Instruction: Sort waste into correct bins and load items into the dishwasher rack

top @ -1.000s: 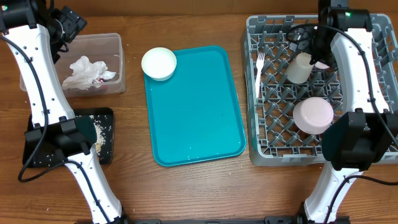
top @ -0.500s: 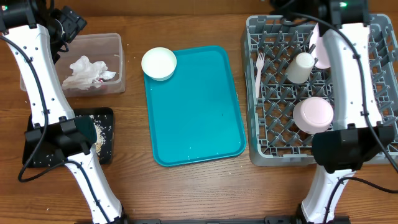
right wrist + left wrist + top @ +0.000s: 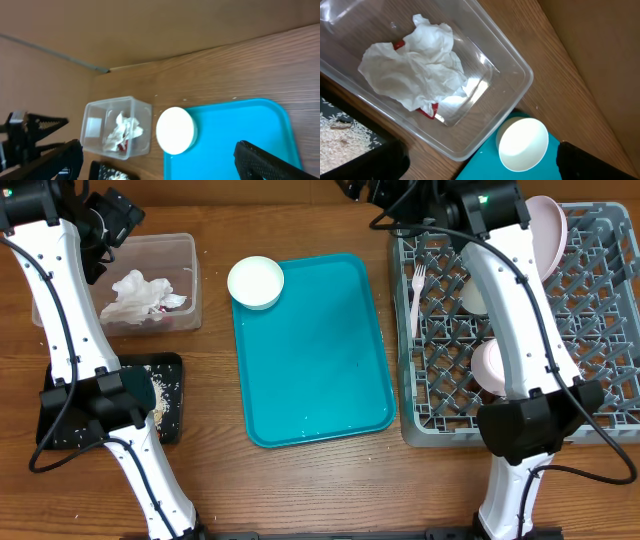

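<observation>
The grey dishwasher rack [image 3: 590, 330] holds a white fork [image 3: 418, 295], a white cup [image 3: 470, 295], a white-pink bowl [image 3: 488, 365] and a white-pink plate [image 3: 547, 230] standing on edge at the back. A second white bowl [image 3: 256, 282] sits on the teal tray's far left corner and shows in both wrist views [image 3: 522, 150] [image 3: 175, 130]. The clear tub [image 3: 185, 250] holds crumpled napkins [image 3: 135, 295] and a red wrapper [image 3: 427, 111]. The black tray [image 3: 172, 425] holds rice-like scraps. My left gripper [image 3: 112, 215] is open and empty above the tub. My right gripper [image 3: 375, 194] is open and empty, left of the rack's back.
The teal serving tray [image 3: 315, 350] lies between the bins and the rack, bare but for the bowl. My right arm stretches over the rack's left half and hides part of the cup and bowl. A brown wall stands behind the table.
My right arm has swung left from over the rack's back to past its back left corner. The plate now shows standing in the rack. The left arm has not moved.
</observation>
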Robot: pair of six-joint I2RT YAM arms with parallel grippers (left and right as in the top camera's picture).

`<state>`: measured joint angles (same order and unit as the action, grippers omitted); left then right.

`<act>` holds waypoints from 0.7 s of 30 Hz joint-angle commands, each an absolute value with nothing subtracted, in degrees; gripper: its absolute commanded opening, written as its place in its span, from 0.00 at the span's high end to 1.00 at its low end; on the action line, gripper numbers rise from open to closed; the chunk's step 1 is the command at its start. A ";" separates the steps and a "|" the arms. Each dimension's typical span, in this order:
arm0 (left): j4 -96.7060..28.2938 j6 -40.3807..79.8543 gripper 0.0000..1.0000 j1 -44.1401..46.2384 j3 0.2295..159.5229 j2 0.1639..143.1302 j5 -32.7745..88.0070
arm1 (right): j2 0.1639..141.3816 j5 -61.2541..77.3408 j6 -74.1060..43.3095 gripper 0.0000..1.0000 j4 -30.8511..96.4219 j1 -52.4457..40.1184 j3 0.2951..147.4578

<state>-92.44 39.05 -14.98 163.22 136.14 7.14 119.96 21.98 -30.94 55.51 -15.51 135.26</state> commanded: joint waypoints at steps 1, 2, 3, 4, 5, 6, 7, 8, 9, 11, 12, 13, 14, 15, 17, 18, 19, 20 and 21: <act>-93.23 38.76 0.00 -14.55 163.22 136.03 11.75 | 118.74 20.14 -31.11 0.00 57.34 -14.04 136.46; -93.17 34.61 0.00 -14.52 163.22 136.03 16.47 | 118.74 20.14 -31.14 0.00 58.02 -13.89 136.46; -93.06 30.41 0.00 -14.48 163.22 136.03 21.17 | 118.74 20.14 -31.14 0.00 58.50 -13.85 136.46; -92.84 24.91 0.00 -14.02 163.22 136.07 26.17 | 118.74 20.12 -31.11 0.00 59.02 -13.85 136.46; -93.06 20.21 0.00 -12.91 163.22 136.07 28.12 | 118.74 19.90 -31.11 0.00 59.48 -13.85 136.46; -93.71 16.38 0.00 -11.46 163.22 136.07 27.20 | 118.74 19.11 -31.11 0.00 59.61 -13.85 136.46; -94.17 15.42 0.00 -10.48 163.22 136.09 25.98 | 118.74 18.46 -31.14 0.00 59.70 -13.85 136.46; -94.85 15.14 0.00 -7.68 163.22 136.27 22.87 | 118.74 16.93 -31.14 0.00 59.68 -13.85 136.46; -95.09 14.72 0.00 -4.82 163.22 136.51 20.01 | 118.74 16.51 -31.14 0.00 59.70 -13.85 136.46; -94.89 13.39 0.00 -0.43 163.22 137.12 14.68 | 118.74 16.53 -31.14 0.00 59.70 -13.85 136.46; -94.85 13.23 0.00 1.30 163.22 137.43 12.27 | 118.74 16.53 -31.14 0.00 59.70 -13.85 136.46; -94.85 13.28 0.00 3.22 163.22 138.02 9.39 | 118.74 16.53 -31.14 0.00 59.72 -13.85 136.46; -94.70 13.28 0.00 5.04 163.22 138.74 7.55 | 118.74 16.53 -31.14 0.00 59.86 -13.85 136.46; -94.63 13.28 0.00 6.02 163.22 139.44 7.29 | 118.74 16.53 -31.14 0.00 60.01 -13.85 136.46; -94.72 13.26 0.02 8.21 163.22 141.12 7.31 | 118.74 16.53 -31.11 0.00 60.66 -13.85 136.46; -94.83 13.23 0.02 8.78 163.22 141.80 7.29 | 118.74 16.53 -31.11 0.00 61.04 -13.85 136.46; -95.11 12.38 0.02 9.52 163.22 143.09 7.27 | 118.74 16.51 -31.11 0.00 61.39 -13.82 136.46; -95.37 11.62 0.02 9.93 163.22 143.98 7.27 | 118.74 16.51 -31.11 0.00 61.58 -13.82 136.46; -95.98 10.61 0.02 10.48 163.22 145.43 7.27 | 118.74 16.51 -31.11 0.00 61.67 -13.80 136.46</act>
<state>-94.96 14.11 10.07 163.22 141.71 9.72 119.96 17.21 -31.27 61.65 -13.87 135.26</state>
